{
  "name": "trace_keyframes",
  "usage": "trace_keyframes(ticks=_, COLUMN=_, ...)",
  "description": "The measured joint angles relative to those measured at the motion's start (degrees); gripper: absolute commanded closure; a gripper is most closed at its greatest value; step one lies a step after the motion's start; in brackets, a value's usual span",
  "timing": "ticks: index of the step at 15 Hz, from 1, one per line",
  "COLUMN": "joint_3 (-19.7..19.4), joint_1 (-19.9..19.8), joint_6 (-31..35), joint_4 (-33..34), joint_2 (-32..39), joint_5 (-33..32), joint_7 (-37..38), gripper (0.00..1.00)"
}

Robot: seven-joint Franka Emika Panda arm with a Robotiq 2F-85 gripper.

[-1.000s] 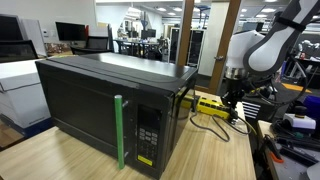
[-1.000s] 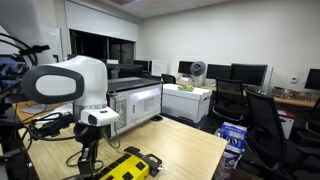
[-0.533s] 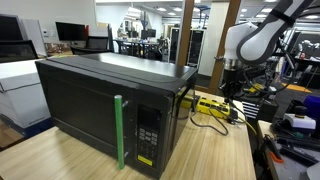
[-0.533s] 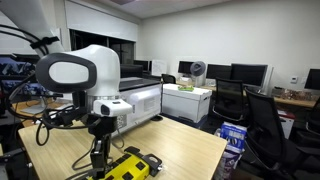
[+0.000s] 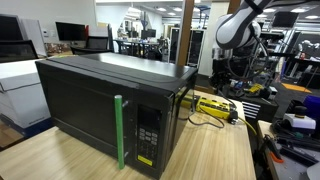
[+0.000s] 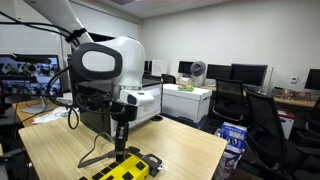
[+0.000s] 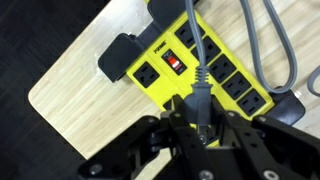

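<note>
- The plug (image 7: 199, 102), grey, is held level over the middle of the power strip (image 7: 160, 72), above the outlets next to the strip's red switch (image 7: 172, 62).
- The gripper (image 7: 201, 122) has its fingers drawn in narrow, pinching the plug from two sides. The wrist view shows the plug squeezed between the black fingertips.
- The plug's grey cord (image 7: 190, 40) runs from the plug across the strip and out over the strip's far long edge.
- Whether the plug's prongs touch the strip cannot be told. In both exterior views the gripper (image 5: 222, 86) (image 6: 120, 142) points straight down just above the strip.
- The power strip is yellow with black ends and a row of outlets along its length. It lies flat on the wooden table (image 7: 80, 85).
- A second grey cable (image 7: 268, 50) loops on the table just beside the strip, along its far long edge.
- In an exterior view the microwave (image 5: 90, 95), black, stands on the same table near the strip, its back corner toward the strip.
- A green strip (image 5: 119, 130) runs up the microwave's door, on the face turned away from the power strip.
</note>
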Motion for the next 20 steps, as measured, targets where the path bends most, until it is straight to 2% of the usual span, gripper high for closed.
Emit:
trace_keyframes(ticks=5, joint_3=2.30, joint_1=-3.11, joint_6=-14.57, joint_4=17.52, joint_2=11.44, joint_5=7.14, joint_7=-12.60, gripper=0.92)
trace_keyframes(ticks=8, joint_3=4.39, joint_1=-6.68, joint_6=-25.90, joint_4=29.17, joint_2=19.59, joint_5=8.58, joint_7=-20.20, gripper=0.92)
trace_keyframes(ticks=12, joint_3=6.20, joint_1=-10.80, joint_6=-41.63, joint_4=43.03, joint_2=27.63, joint_5=8.93, joint_7=-25.27, gripper=0.92)
trace_keyframes(ticks=15, joint_3=6.87, joint_1=-12.63, joint_6=-50.37, joint_4=48.72, joint_2=30.91, joint_5=8.91, joint_7=-28.19, gripper=0.92)
trace_keyframes(ticks=20, joint_3=7.21, joint_1=-14.44, joint_6=-65.70, joint_4=52.91, joint_2=35.74, joint_5=5.12, joint_7=-33.28, gripper=0.92)
